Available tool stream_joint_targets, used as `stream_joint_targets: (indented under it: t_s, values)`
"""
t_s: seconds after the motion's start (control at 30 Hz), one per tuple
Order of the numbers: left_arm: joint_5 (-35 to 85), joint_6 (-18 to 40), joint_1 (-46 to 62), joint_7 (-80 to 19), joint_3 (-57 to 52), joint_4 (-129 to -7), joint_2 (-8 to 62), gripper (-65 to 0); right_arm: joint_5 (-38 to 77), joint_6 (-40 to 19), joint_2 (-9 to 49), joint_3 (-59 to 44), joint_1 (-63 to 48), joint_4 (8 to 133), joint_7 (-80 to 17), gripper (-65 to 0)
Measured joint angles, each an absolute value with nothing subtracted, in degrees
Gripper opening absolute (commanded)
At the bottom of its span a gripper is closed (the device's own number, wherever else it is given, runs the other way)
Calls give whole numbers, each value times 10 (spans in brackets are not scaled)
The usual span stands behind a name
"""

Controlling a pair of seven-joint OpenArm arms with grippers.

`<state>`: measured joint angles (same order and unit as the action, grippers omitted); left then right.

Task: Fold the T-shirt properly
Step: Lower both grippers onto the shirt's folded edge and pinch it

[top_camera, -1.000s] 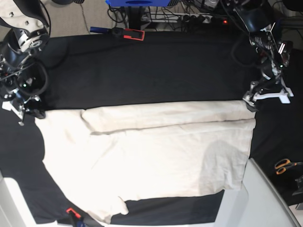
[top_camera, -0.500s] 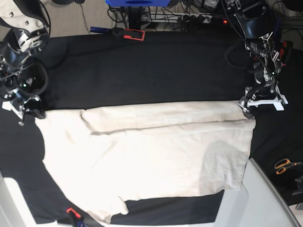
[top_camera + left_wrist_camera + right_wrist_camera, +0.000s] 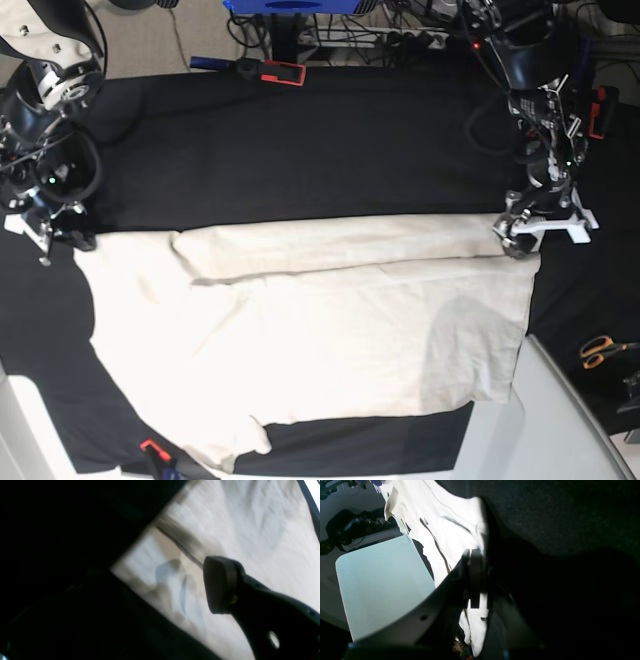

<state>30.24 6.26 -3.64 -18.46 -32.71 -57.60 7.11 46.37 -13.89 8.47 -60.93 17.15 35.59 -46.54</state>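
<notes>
Inward and lower than 1 second ago, the left gripper hovers, jaws parted, over the cream T-shirt on the black tablecloth. Right gripper pinches the opposite corner. Both should lift together.

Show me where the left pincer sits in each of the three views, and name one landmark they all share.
Base: left pincer at right, on the T-shirt's upper right corner.
Left wrist: only one black finger shows, at centre right, over the cream cloth.
Right wrist: not in it.
Shared landmark: the T-shirt on the black tablecloth.
</notes>
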Motion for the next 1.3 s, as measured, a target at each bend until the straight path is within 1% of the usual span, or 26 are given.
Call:
stream_joint_targets:
  t_s: [0.2,0.5,0.77,0.8,0.83,0.87,0.97,1.03,1.07,1.27,1.3]
  values:
    - [304,65,-56,-184,-326,-548,77,-143,464,-139,88,-611,171,356,-466,-636]
    - [307,69,-55,-177,-329,-547,76,-148,460,-139,95,-611,170,355,-465,-636]
    - [312,77,-55,-137,-329,-524,75,-150,460,-139,95,-612,169,355,-465,-636]
    - [315,81,-56,-134,-329,-516,77,-160,460,-139,95,-612,169,355,-465,-636]
    - [315,81,-57,-134,-329,-512,78,-186,460,-139,95,-612,169,355,-465,-636]
    - [315,80,-59,-132,-329,-507,80,-227,460,-139,95,-612,169,355,-465,-636]
    - [314,73,-57,-114,-331,-500,80,-398,460,-139,95,-612,169,355,-465,-636]
    - [315,71,-55,-109,-331,-493,80,-495,460,-139,95,-612,169,355,-465,-636]
    - [316,71,-55,-103,-331,-486,81,-517,460,-139,95,-612,169,355,-465,-636]
    - [317,75,-57,-98,-332,-476,81,-536,460,-139,95,-612,169,355,-465,-636]
    - [317,75,-57,-98,-332,-476,81,-563,460,-139,95,-612,169,355,-465,-636]
